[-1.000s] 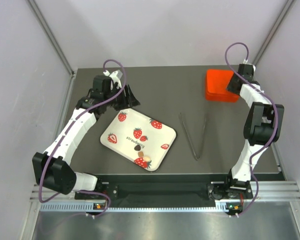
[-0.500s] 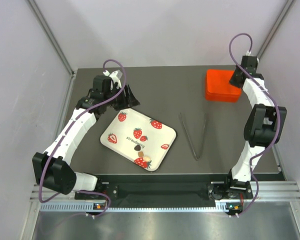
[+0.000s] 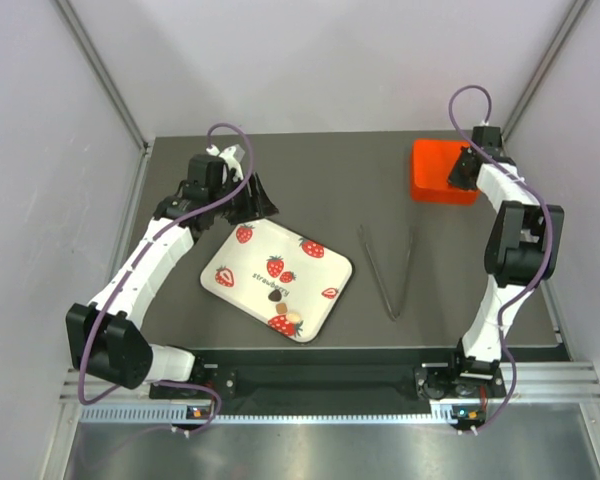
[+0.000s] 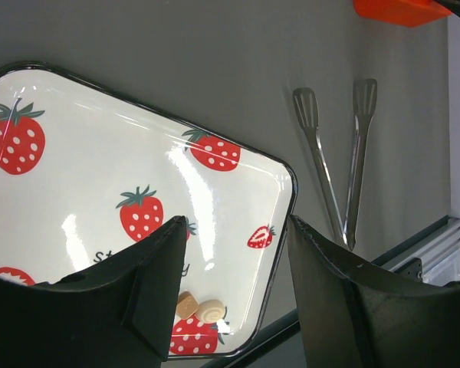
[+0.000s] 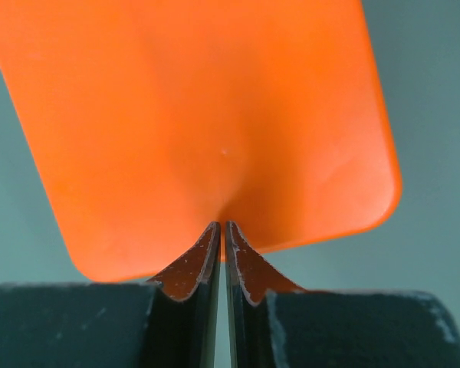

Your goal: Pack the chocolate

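Three small chocolate pieces (image 3: 281, 308) lie near the front corner of a white strawberry-print tray (image 3: 258, 252). In the left wrist view a light brown square (image 4: 186, 305) and a cream swirl (image 4: 212, 311) show on that tray (image 4: 77, 192). My left gripper (image 3: 256, 199) (image 4: 238, 224) hangs open over the tray's far left corner, holding nothing. At the back right, an orange box (image 3: 437, 172) sits with its flat orange lid (image 5: 192, 115) filling the right wrist view. My right gripper (image 3: 461, 170) (image 5: 222, 227) is shut just over the lid's near edge, holding nothing.
Metal tongs (image 3: 389, 270) (image 4: 333, 172) lie on the dark table between tray and orange box, tips pointing away from me. The table's front rail (image 3: 330, 380) runs just below the tray.
My right gripper closed just over the edge of the orange lid, after shifting slightly about the box's right side. The left arm and the tray stayed where they were.
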Available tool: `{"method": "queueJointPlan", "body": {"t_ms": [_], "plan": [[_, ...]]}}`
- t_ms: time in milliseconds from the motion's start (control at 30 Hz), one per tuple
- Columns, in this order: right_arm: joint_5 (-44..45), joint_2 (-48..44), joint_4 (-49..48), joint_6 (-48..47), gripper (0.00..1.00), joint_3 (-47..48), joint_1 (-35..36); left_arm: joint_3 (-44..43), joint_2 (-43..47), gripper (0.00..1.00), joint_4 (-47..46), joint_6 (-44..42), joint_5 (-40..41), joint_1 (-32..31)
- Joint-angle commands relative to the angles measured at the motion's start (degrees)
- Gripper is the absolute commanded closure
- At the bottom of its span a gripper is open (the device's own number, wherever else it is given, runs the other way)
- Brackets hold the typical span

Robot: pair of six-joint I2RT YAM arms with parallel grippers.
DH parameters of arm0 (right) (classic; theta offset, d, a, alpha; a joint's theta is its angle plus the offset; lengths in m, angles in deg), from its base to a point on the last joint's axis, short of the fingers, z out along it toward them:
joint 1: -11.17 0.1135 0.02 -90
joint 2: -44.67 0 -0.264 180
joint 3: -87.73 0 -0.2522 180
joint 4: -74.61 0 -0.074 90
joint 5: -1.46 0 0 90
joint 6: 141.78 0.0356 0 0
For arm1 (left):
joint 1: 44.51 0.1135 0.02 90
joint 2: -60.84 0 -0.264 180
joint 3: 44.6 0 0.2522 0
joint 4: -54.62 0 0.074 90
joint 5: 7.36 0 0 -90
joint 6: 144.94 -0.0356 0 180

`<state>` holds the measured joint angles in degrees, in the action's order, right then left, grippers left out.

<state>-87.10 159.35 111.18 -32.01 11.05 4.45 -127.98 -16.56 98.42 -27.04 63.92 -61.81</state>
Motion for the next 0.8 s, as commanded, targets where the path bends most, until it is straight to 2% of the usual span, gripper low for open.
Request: {"method": "queueJointPlan", "body": {"t_ms": [0,167,267,400,467,500,567,700,767], "plan": [[0.4,-0.8,2.9,0.3,0.93,-3.1,-0.2,0.4,1.1,0.4,-1.7,-0.8,0.7,-0.2],[-1.1,-1.6,0.8,-1.0,0.9,-1.1,-0.2,0.6,1.3,0.4,-1.8,-0.6,1.1,-0.2],[-5.1,-3.2,-1.5,-2.2,0.89,1.2,-0.2,0.5,1.1,0.4,-1.9,-0.7,0.6,-0.2],[-10.8,-1.5,-7.8,-0.8,0.97,5.3,-0.5,0.1,1.2,0.4,-2.3,-0.3,0.0,-0.2],[-17.3,0.3,-11.5,1.4,1.0,6.9,-1.0,0.0,1.4,0.4,-2.4,0.0,-0.2,-0.3],[-19.3,1.9,-17.8,4.6,1.0,6.8,-1.3,0.1,1.5,0.4,-2.6,0.0,-0.2,-0.3],[-22.9,3.6,-24.4,8.3,1.0,6.6,-1.8,0.2,1.6,0.4,-2.7,0.0,-0.2,-0.3],[-29.8,11.5,-48.8,24.3,1.0,4.3,-3.0,0.9,1.3,0.4,-2.8,-0.2,-0.4,-0.3],[-31.9,18.1,-53.3,32.9,1.0,5.8,-3.4,1.2,1.2,0.4,-2.8,-0.5,-0.3,-0.3]]}}
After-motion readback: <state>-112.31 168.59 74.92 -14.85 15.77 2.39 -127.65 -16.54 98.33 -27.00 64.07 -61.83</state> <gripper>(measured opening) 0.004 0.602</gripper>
